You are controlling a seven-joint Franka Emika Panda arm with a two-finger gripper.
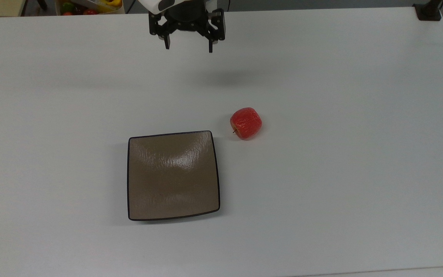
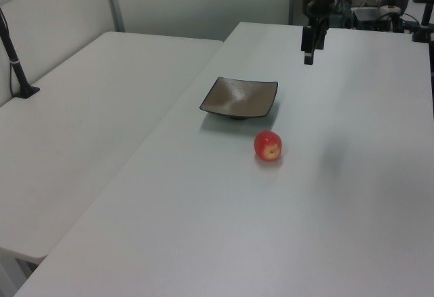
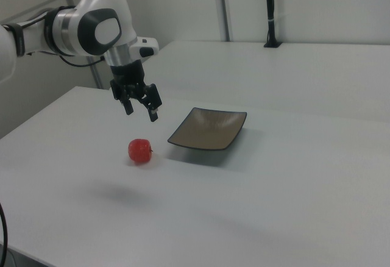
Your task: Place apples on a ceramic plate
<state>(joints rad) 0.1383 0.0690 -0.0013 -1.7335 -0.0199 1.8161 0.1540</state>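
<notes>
One apple [image 1: 246,123]: lay on the table [image 1: 340,173], beside the plate [image 1: 173,176] corner.
Gripper [image 1: 189,49]: hung wide, empty, near the far edge.

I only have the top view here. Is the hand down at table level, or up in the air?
Observer: Up in the air. In the right view the open hand hangs well clear of the table, above and in front of the apple.
Operator: Does the plate lie flat on the table?
Observer: Yes, on its base. In the left view the plate curves upward at its rim, with its corners lifted off the surface.
</notes>
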